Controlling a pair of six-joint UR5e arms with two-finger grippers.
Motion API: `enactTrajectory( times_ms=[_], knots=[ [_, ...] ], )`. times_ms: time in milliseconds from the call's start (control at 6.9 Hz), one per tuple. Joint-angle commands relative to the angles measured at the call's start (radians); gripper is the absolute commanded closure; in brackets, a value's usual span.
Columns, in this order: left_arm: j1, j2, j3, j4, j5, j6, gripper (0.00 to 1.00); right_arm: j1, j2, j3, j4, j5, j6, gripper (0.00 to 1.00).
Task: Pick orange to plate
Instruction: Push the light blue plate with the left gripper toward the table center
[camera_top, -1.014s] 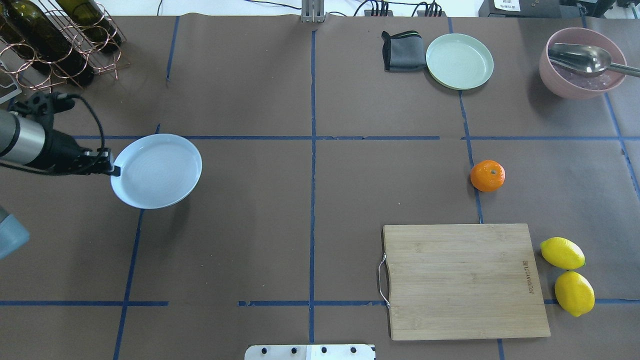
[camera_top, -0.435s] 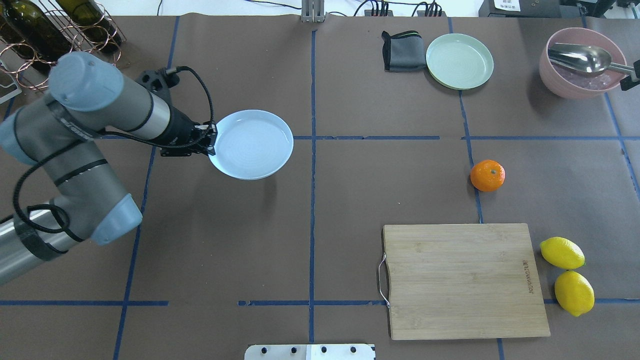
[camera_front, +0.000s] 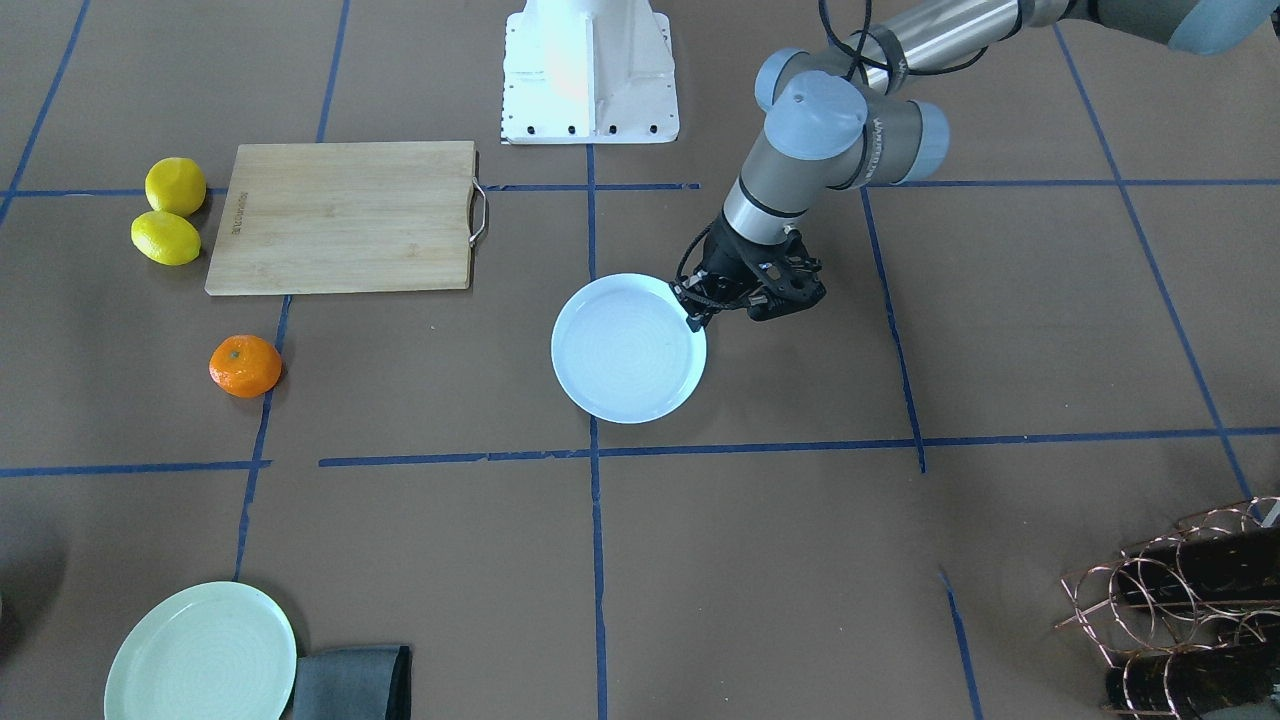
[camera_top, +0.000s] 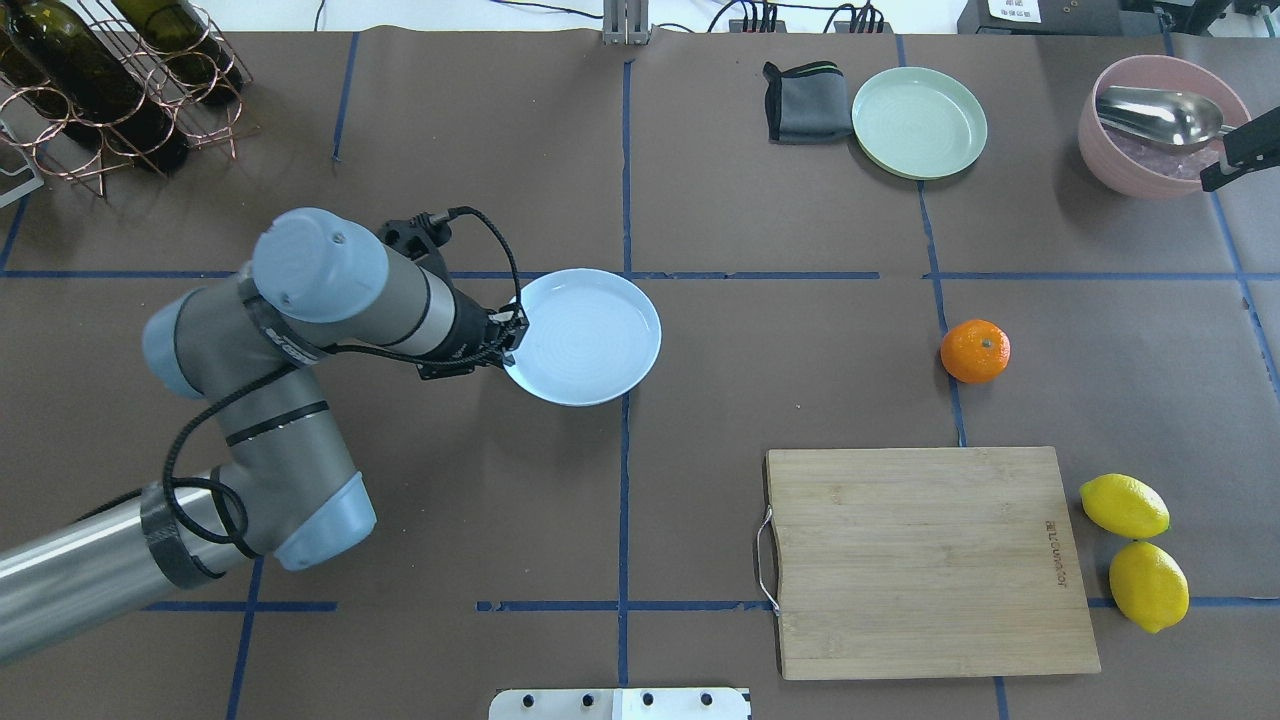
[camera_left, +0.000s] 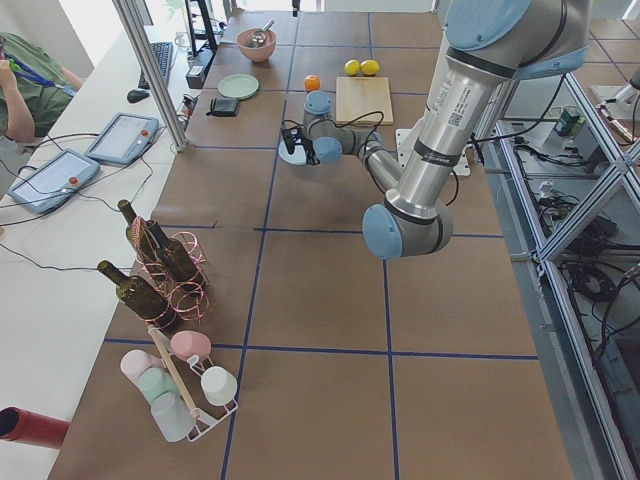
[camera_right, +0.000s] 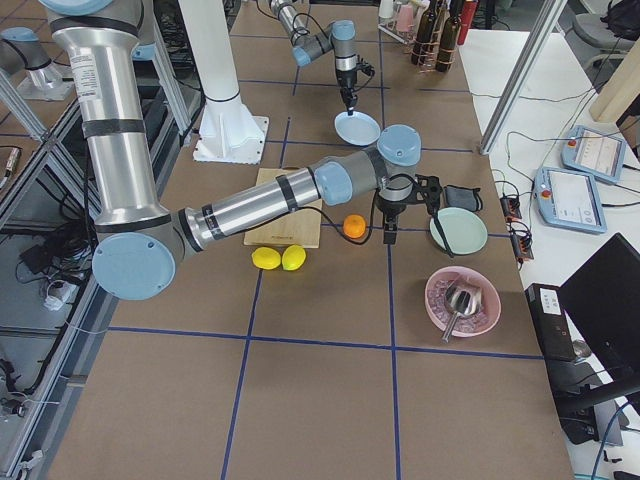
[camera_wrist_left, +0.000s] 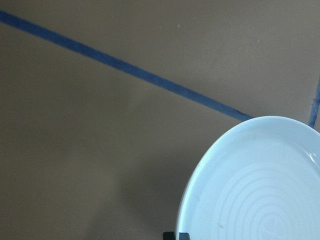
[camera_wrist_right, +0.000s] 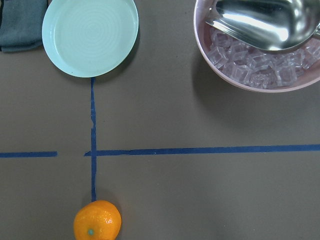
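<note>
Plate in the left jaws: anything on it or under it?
Nothing on the plate: its ringed surface is bare; the orange sits far off on the table. The jaws of the left gripper pinch its rim. The spot directly underneath is covered by the plate itself.

Overhead and front-facing cameras look down from opposite counter (camera_top: 800, 200) sides, both covering the plate (camera_top: 590, 340); wrist cameras sit close.
</note>
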Motion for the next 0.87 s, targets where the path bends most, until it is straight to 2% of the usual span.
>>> enactTrajectory(
  times_ms=[0, 145, 290, 435, 725],
  knots=[
    [0.041, -0.026, 0.032, -0.009, 0.041, -0.042, 1.00, -0.026, 0.000, 0.014, 0.000, -0.004, 0.033, 0.00],
    [0.041, -0.023, 0.031, -0.012, 0.040, -0.031, 0.69, -0.043, 0.000, 0.021, 0.000, -0.021, 0.041, 0.00],
    [0.039, -0.016, 0.025, -0.015, 0.042, -0.015, 0.01, -0.059, 0.000, 0.021, 0.000, -0.032, 0.046, 0.00],
    [0.016, -0.014, 0.000, -0.007, 0.038, 0.031, 0.00, -0.088, 0.000, 0.022, 0.002, -0.064, 0.075, 0.00],
    [-0.083, 0.015, -0.043, 0.055, -0.003, 0.161, 0.00, -0.193, -0.014, 0.019, 0.130, -0.149, 0.215, 0.00]
  ],
)
